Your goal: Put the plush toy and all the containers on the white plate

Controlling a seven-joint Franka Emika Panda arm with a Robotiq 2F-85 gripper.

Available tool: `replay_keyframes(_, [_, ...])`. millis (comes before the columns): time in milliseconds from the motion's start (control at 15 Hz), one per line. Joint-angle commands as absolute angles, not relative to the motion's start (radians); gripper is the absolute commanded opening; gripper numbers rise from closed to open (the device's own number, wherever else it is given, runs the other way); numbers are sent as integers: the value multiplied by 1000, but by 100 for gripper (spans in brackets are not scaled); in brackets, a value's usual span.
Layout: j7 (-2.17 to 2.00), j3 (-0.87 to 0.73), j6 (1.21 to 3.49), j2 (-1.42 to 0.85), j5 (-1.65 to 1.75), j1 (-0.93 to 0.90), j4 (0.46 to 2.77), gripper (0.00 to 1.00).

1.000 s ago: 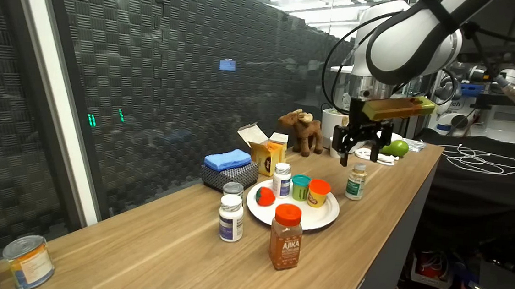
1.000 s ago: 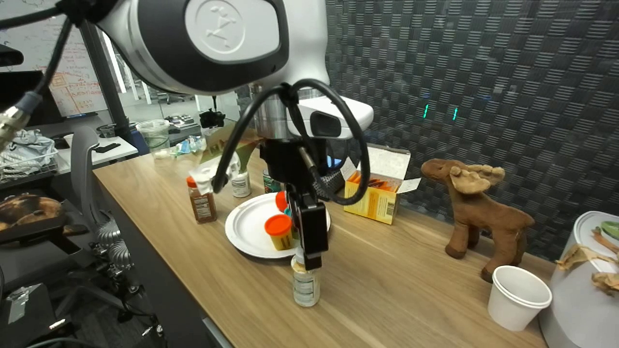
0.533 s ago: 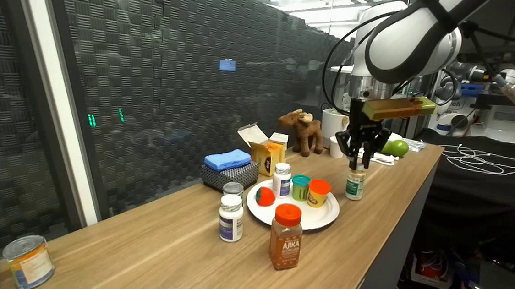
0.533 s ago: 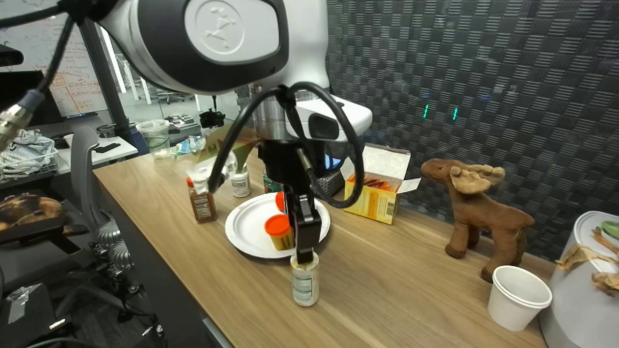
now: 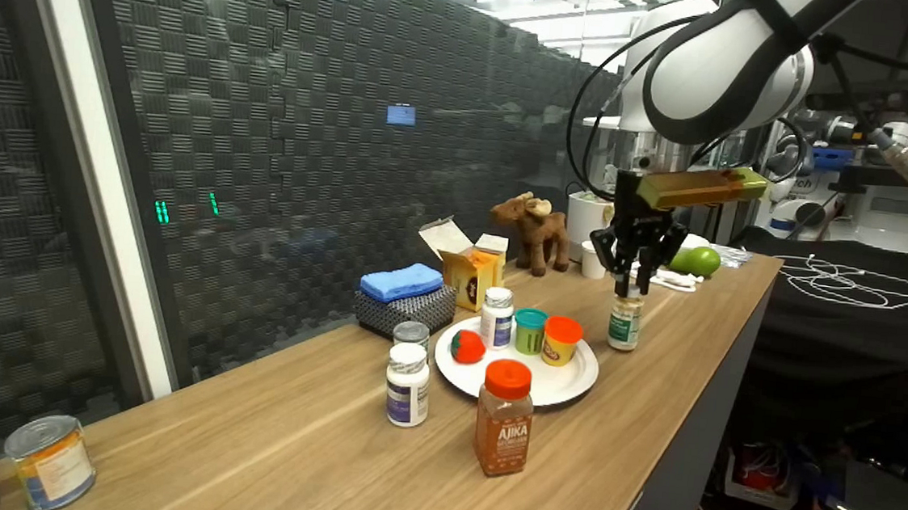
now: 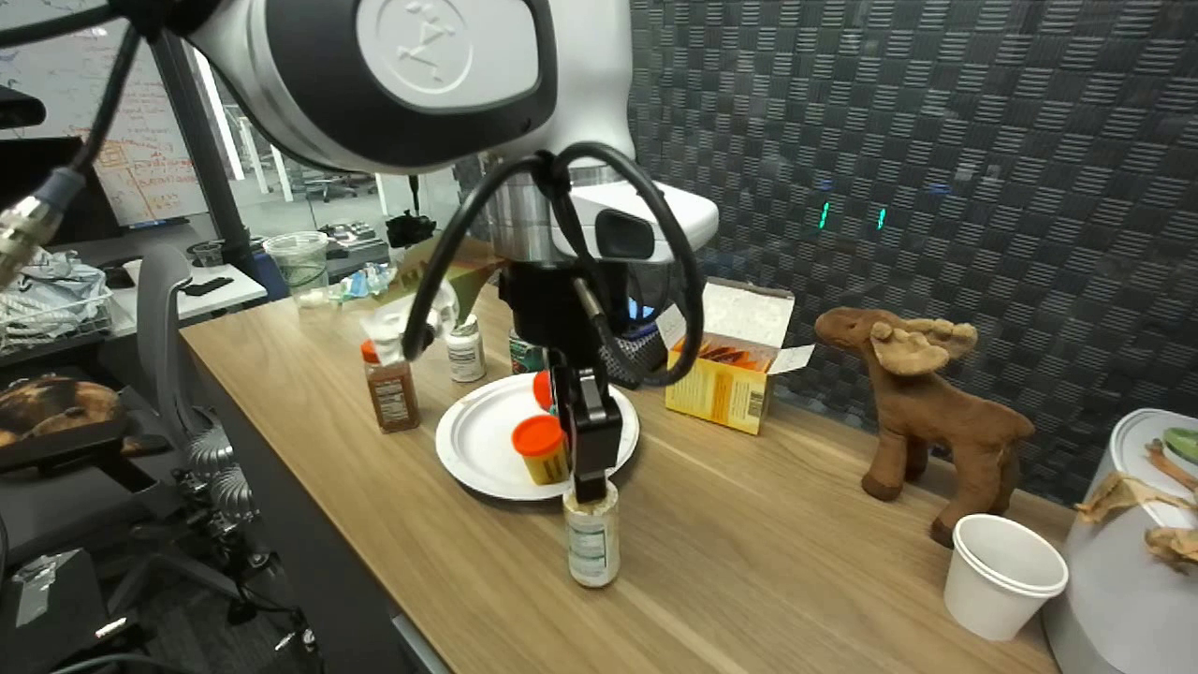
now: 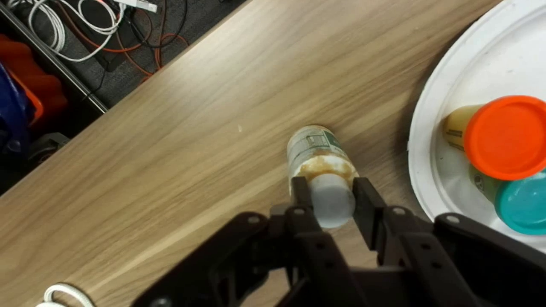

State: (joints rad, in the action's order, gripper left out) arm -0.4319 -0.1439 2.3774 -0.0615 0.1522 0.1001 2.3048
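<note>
Dark, textured wall panels (image 5: 316,155) run along one long edge of the brown wood-grain surface (image 5: 268,451). Over it reaches the white-and-black jointed robot arm (image 5: 702,88). A round white plate (image 5: 565,385) lies between the surface's two long edges. Near it, the black two-fingered hand (image 7: 331,189) points down, its fingers (image 7: 301,194) drawn close together. The brown plush moose (image 6: 941,407) stands off the plate, close to the wall-side edge. Just beside the plate, toward the free long edge, is a transparent red-lidded jar (image 5: 502,433) marked AJIKA. One white plastic bottle (image 5: 497,330) with a purple label stands on the plate, a second white bottle (image 5: 407,397) just off it. The pale bottle with a green label (image 5: 624,327) is upright near the plate, away from the long edges, its white cap (image 7: 332,207) gripped between the hand's fingers; whether its base touches the surface cannot be told. On the plate sit a yellow tub (image 5: 557,351) with an orange lid, a green tub (image 5: 529,341) with a teal lid and a small red, rounded object (image 5: 469,349).
</note>
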Motion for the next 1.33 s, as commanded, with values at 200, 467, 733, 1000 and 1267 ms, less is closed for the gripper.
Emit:
replay_keyframes(200, [-574,-96,2318,122,324,73,2327,18])
replay_keyframes(467, [-551,-26,2271,190,310,68,2304,18])
replay_keyframes(733, [-478,19,2254,181,230,44,2266,18])
replay_keyframes(1000, [-373,37,2250,136,129,7,2230,18])
replay_keyframes(1267, [-298,43,2261,60,75,-16,2201,18])
